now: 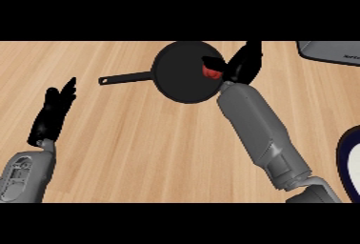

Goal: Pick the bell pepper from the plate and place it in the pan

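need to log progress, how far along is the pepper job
Done: the bell pepper is off the plate and in the pan. In hand: nothing; the right hand is open at the pan's right rim. Left: pulling the hand away. The left hand rests open at the left.

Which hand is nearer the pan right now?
Right. The right hand is over the pan at its right rim, open by the bell pepper. The left hand rests open, far left of it.
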You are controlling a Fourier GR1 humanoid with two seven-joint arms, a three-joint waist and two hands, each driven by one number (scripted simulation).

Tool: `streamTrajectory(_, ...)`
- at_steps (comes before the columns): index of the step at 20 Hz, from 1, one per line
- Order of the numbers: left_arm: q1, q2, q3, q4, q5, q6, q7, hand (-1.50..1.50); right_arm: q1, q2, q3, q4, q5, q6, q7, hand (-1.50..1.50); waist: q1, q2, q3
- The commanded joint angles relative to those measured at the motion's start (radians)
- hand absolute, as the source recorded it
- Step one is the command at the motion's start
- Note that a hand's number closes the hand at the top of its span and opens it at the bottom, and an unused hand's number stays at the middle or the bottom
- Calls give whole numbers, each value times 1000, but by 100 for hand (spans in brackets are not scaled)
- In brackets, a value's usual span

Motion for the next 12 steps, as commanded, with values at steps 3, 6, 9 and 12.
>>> streamTrajectory(3,34,2,25,50,8,5,-30,0,-51,6,-24,81,-47,-217,24,-150,-44,-18,-3)
streamTrajectory(6,28,28,37,-2,17,-6,17,0,-30,6,23,96,-81,-293,38,-150,-58,-35,-2)
streamTrajectory(9,91,36,67,45,11,18,-52,0,23,6,64,39,-108,-321,19,-150,-106,-45,-3)
streamTrajectory(12,109,29,56,8,7,18,-21,0,107,6,200,-54,-128,-345,62,-150,-134,-61,-3)
